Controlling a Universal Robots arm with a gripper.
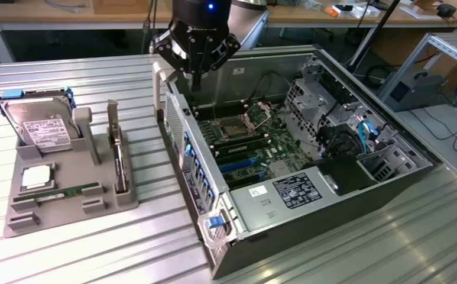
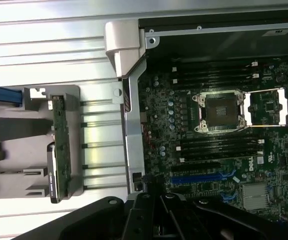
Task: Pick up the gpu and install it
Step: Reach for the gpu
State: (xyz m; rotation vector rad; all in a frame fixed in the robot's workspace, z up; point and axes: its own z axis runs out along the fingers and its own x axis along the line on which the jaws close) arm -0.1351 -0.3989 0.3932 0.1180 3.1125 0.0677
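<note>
The gpu (image 1: pixel 120 161) is a thin black card standing on edge in a slot of the grey holder (image 1: pixel 70 216), its silver bracket pointing up at the far end. From above, in the wrist view, the gpu (image 2: pixel 58 147) shows as a narrow strip beside the case wall. My gripper (image 1: pixel 195 83) hangs above the left wall of the open computer case (image 1: pixel 212 236), fingers shut together with nothing in them. It is well above the gpu and toward the exterior view's right of it. Blue expansion slots (image 2: pixel 198 176) lie on the motherboard (image 1: pixel 244 139) inside the case.
The holder also carries a silver hard drive (image 1: pixel 43 127), a square chip (image 1: pixel 37 176) and a green memory stick (image 1: pixel 62 192). The case's metal frame (image 2: pixel 134 130) stands between holder and motherboard. Drive cages and cables (image 1: pixel 346 136) take up the case's right side. The ribbed metal table (image 1: pixel 94 260) lies around everything.
</note>
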